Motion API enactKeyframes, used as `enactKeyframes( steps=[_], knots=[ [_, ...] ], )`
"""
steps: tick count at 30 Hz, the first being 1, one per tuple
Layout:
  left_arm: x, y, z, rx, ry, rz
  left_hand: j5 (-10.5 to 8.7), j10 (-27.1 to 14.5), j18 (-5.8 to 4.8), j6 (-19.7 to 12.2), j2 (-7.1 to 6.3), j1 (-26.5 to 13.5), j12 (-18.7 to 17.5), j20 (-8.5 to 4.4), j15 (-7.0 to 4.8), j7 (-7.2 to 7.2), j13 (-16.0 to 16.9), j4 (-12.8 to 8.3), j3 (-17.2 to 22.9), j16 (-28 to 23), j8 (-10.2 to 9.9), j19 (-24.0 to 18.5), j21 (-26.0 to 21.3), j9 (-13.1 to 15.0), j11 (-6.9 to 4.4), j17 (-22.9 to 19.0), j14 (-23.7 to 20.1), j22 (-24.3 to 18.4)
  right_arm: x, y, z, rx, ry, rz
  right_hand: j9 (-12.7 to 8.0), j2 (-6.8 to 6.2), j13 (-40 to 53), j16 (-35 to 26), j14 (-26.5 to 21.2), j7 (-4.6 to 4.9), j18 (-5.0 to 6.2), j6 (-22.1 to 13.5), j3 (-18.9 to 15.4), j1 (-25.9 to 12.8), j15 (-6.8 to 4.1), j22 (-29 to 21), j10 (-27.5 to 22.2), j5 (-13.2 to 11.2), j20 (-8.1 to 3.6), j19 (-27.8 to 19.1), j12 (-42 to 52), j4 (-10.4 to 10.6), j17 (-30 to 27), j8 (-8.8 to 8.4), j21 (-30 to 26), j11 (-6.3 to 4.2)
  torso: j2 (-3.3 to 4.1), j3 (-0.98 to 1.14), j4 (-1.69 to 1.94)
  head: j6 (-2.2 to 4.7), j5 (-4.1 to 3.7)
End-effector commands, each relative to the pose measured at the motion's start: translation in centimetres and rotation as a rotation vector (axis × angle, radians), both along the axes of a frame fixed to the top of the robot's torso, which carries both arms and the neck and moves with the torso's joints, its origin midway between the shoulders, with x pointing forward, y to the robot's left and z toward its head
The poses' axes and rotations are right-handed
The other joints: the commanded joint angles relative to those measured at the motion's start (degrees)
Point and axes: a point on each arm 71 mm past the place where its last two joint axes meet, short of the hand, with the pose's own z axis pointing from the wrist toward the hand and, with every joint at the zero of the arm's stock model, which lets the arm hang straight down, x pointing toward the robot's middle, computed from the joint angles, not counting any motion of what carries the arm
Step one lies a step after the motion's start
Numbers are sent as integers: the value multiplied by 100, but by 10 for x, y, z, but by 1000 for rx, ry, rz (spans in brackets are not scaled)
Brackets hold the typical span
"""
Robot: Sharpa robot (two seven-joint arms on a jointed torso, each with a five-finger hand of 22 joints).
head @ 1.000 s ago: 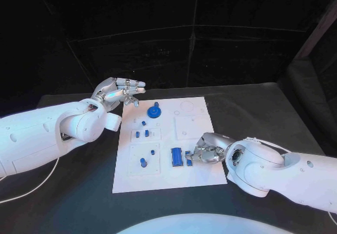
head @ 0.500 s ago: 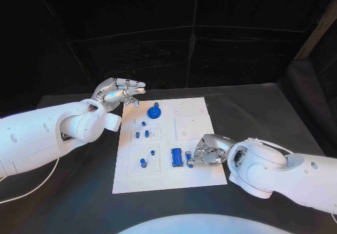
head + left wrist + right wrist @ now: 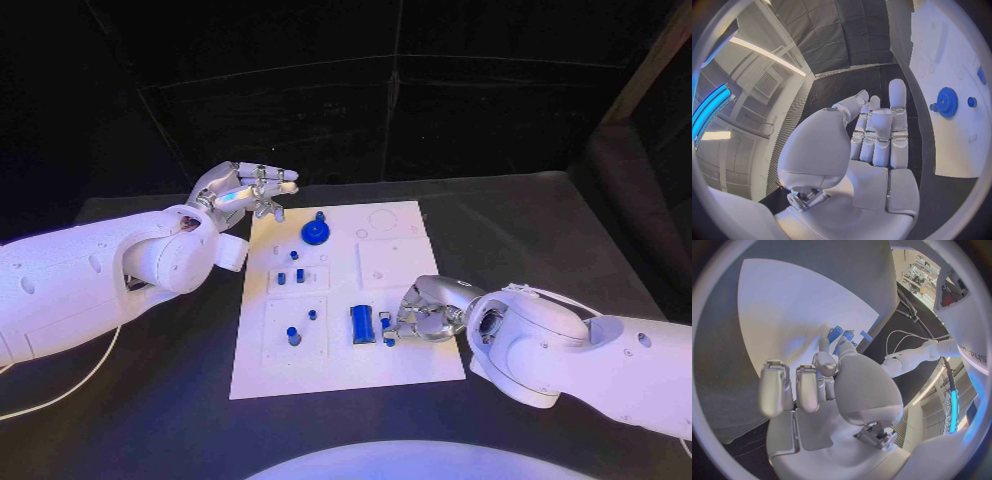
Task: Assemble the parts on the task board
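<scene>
Looking down from the head view, the right hand hovers closed over a small blue part on the task board beside a blue block; slipping could knock it. Left wrist view: the left hand is partly closed, holding nothing. Right wrist view: fingers hide the part, risking misalignment.

A black table stands before black panelled walls; the left wrist view shows a ceiling light strip.

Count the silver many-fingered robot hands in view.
2: left hand hovers off the white task board's far left corner; right hand is by small blue parts at its right edge.
</scene>
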Motion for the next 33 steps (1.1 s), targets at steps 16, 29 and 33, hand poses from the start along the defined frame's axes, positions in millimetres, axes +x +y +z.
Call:
enactKeyframes(
  steps=[16,29,33],
  knots=[
    [0,-1,1,-7,2,-11,33,-36,67,-45,60,-7,20,0,10,4,5,-1,-36,-36,12,-24,-22,-9,9,-5,-49,-10,12,2,-6,-11,-8,0,25,138,35,54,366,-35,-33,53,-1,529,-30,253,43,-420,-38,81,-3,-293,227,-29,46,-8,5,-4,2,-37,26],
    [0,-1,1,-7,3,-13,33,-36,67,-45,60,-7,20,0,10,4,5,-1,-36,-36,12,-24,-22,-9,9,-5,-49,-10,17,6,-6,1,-51,-10,27,214,46,61,368,-37,-34,65,0,612,-31,257,53,-594,-40,81,8,-341,243,-31,46,-11,4,0,-2,-45,28],
    [0,-1,1,-7,3,-13,33,-36,67,-45,60,-7,20,0,10,4,5,-1,-36,-36,12,-24,-22,-9,9,-5,-49,-10,17,8,-3,35,-72,-11,27,229,45,62,369,-22,-33,66,-68,506,-23,252,58,-627,-37,78,2,-274,245,-35,42,2,3,1,-6,-42,28]
  ],
)
